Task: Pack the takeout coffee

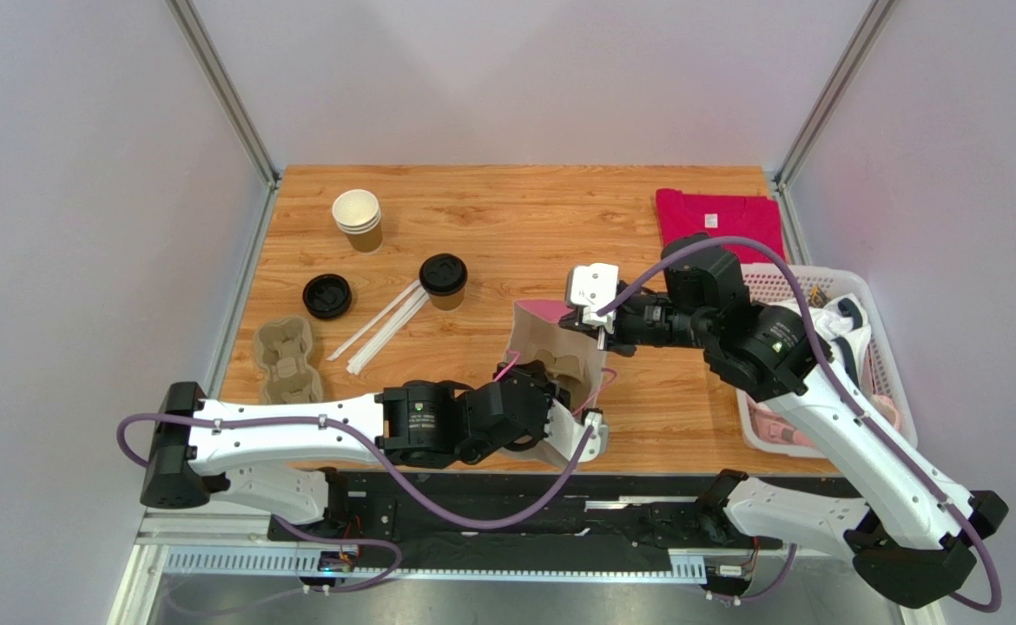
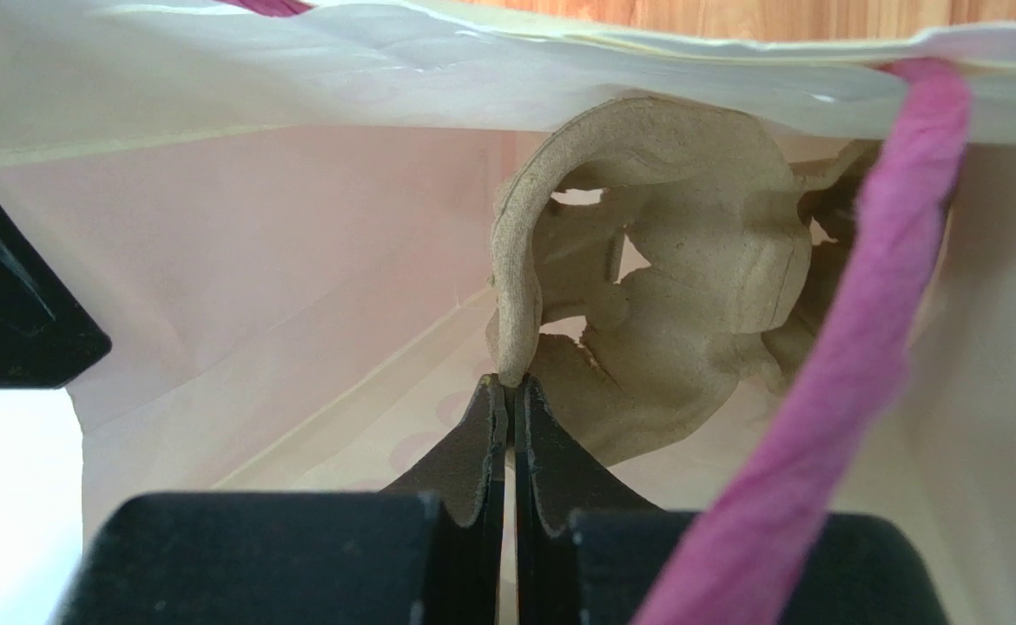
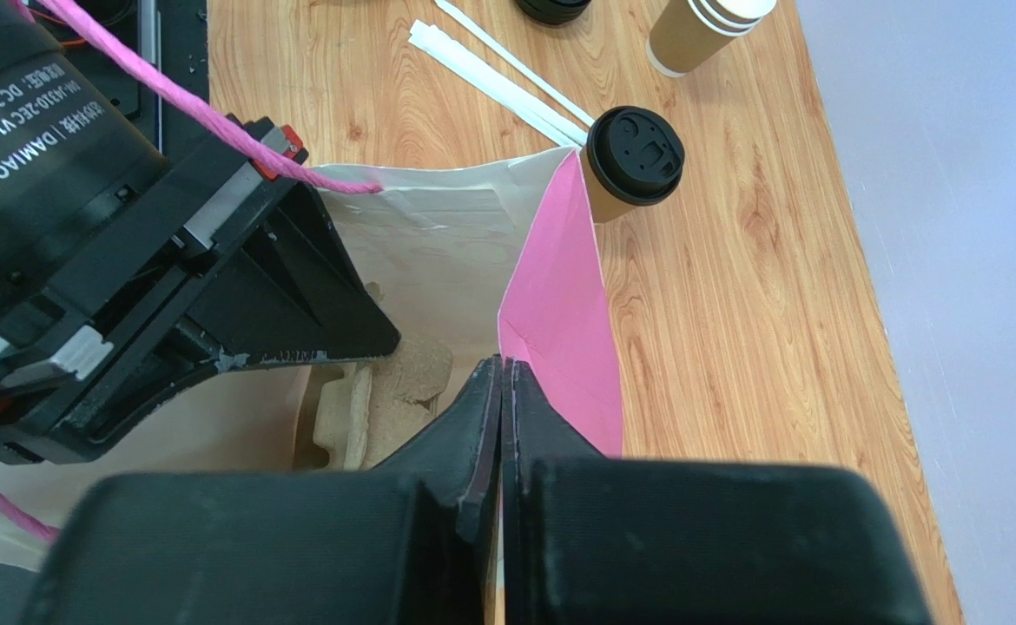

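The takeout coffee (image 1: 444, 277), a brown kraft cup with a black lid, stands upright on the table left of the cream paper bag (image 1: 542, 349); it also shows in the right wrist view (image 3: 633, 156) just beyond the bag's corner. My left gripper (image 2: 511, 386) reaches into the bag (image 2: 239, 261) and is shut on the edge of a tan pulp cup carrier (image 2: 663, 261). In the top view the left gripper (image 1: 550, 406) is at the bag's mouth. My right gripper (image 3: 502, 367) is shut on the bag's pink-sided rim (image 3: 555, 306), and in the top view it (image 1: 602, 336) holds the bag's right side.
A stack of kraft cups (image 1: 358, 219), a loose black lid (image 1: 327, 296), white straws (image 1: 380, 326) and a second pulp carrier (image 1: 285, 362) lie on the left. A red cloth (image 1: 719, 216) and a white basket (image 1: 843, 284) sit on the right. A pink handle (image 2: 846, 378) hangs across the left wrist view.
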Tool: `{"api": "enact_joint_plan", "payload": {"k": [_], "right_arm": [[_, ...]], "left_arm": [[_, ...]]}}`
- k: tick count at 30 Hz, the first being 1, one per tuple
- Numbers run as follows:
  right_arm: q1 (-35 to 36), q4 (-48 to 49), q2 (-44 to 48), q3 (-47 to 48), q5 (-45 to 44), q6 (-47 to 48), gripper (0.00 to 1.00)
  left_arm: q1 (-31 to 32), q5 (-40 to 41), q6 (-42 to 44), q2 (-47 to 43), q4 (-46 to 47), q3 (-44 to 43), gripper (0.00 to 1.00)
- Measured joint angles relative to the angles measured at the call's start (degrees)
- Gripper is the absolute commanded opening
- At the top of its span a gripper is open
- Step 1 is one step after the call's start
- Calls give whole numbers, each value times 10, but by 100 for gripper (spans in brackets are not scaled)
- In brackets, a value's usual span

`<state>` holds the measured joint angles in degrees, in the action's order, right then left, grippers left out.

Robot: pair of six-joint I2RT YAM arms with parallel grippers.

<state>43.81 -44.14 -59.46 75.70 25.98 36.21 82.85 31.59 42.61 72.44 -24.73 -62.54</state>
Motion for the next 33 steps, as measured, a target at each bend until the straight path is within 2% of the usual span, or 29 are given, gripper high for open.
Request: {"api": "enact_joint_plan", "payload": {"k": [15,16,17,20,24,29,30,32,33], "right_arm": [[0,7,0,-27,-3,1,0],[-1,7,-1,-27,-3,1,0],[-2,7,-1,-27,-3,1,0],[-6,9,-1,-27,-3,1,0],[-17,16,-3,-27,0,1,0],[-27,19,-9,-27,5,2,0],[-28,19,-10,-27,6,3,0],[-29,21,-11,-27,8,3,0],[-30,21,-12,-27,10,3,0]], "left_arm": [[-38,-8,-3,44,44,3,1],[-39,-9,-3,45,43,3,5],[-40,-11,-3,45,43,3,14],[-43,-17,-5,45,35,-3,31],[-45,-35,-14,45,4,-18,41],[-46,-52,-20,45,-30,-48,46],[-46,-55,-21,45,-34,-54,52],[-46,-57,-20,45,-39,-59,56],[-46,-59,-20,45,-43,-62,62]]}}
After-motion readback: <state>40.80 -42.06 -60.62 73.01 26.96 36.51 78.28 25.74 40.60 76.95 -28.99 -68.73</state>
